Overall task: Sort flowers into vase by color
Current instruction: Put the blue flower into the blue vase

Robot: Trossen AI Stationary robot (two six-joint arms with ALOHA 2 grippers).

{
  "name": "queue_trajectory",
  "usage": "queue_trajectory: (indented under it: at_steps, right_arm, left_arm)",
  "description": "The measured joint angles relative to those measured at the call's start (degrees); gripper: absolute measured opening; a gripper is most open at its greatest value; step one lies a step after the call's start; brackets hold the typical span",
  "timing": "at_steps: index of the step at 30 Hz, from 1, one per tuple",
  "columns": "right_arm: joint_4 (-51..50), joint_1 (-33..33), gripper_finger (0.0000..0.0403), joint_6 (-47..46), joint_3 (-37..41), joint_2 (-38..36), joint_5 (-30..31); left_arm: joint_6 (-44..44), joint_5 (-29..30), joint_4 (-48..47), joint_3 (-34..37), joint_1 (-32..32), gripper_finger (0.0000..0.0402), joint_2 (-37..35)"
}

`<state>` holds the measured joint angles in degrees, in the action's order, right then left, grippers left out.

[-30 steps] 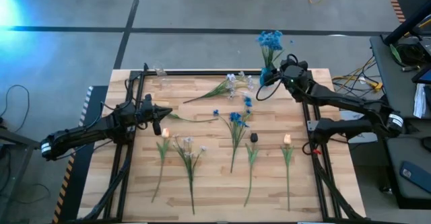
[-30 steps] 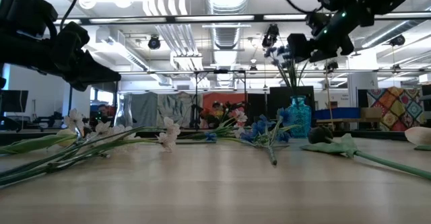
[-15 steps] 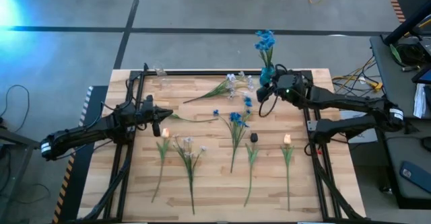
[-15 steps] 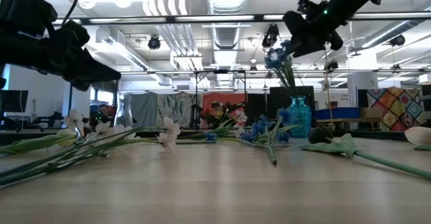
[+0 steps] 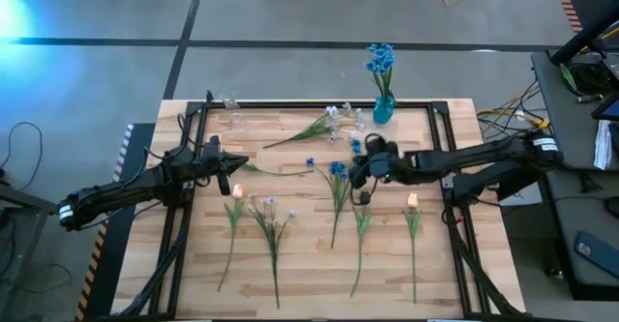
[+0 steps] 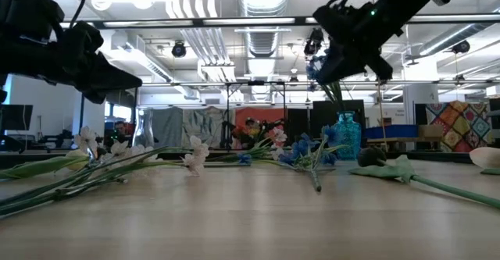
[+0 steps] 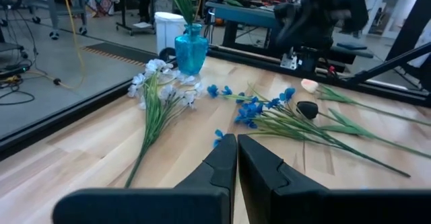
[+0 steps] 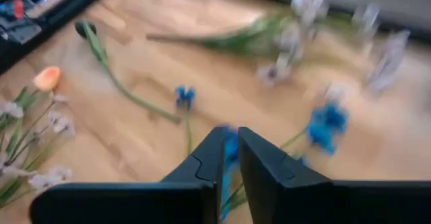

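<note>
A blue vase (image 5: 384,110) at the table's far edge holds blue flowers (image 5: 380,58), stems down inside it. More blue flowers (image 5: 339,179) lie flat mid-table, also seen in the left wrist view (image 7: 269,113). White-lilac flowers lie at the far side (image 5: 327,122) and near left (image 5: 270,218). Peach buds (image 5: 412,201) (image 5: 238,191) lie on the wood. My right gripper (image 5: 357,169) hovers above the lying blue flowers, shut, with nothing in it (image 8: 231,150). My left gripper (image 5: 235,164) waits shut at the left (image 7: 237,153).
A clear glass vase (image 5: 229,102) stands at the far left corner. A small dark piece (image 5: 365,197) lies beside a green stem. Black frame rails (image 5: 184,216) run along the table's left, far and right sides. Bare wood shows along the near edge.
My right gripper has left the blue vase and moved toward the table's near edge and left, coming down over the blue flowers lying mid-table. The blue flowers stay standing in the vase.
</note>
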<state>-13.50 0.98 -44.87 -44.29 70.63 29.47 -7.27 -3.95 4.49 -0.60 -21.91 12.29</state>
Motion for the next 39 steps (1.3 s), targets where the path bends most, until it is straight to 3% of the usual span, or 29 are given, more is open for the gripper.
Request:
queue_trajectory:
  at_steps: [6,11,20,27,39]
  right_arm:
    - [0.3,4.3,0.0093,-14.3,-0.8,7.1,-2.9]
    - [-1.1,6.9,0.0145,-21.9,-5.9,13.3,-5.7]
    - [-30.8,8.2,0.0222,-36.2,-27.3,28.5,-13.6]
    - [-31.1,7.6,0.0233,-39.8,-34.7,36.8,-21.8]
    - [-31.1,6.5,0.0232,-46.1,-35.3,43.0,-23.9]
  left_arm:
    - [-1.0,0.0,-0.3,0.0,0.0,0.0,0.1]
    - [-0.9,0.0,-0.4,0.0,0.0,0.0,0.2]
    - [-0.8,0.1,-1.5,0.0,0.0,0.0,1.4]
    - [-0.7,0.1,-1.7,0.0,0.0,0.0,2.8]
    - [-0.7,0.4,-1.7,0.1,0.0,0.0,5.1]
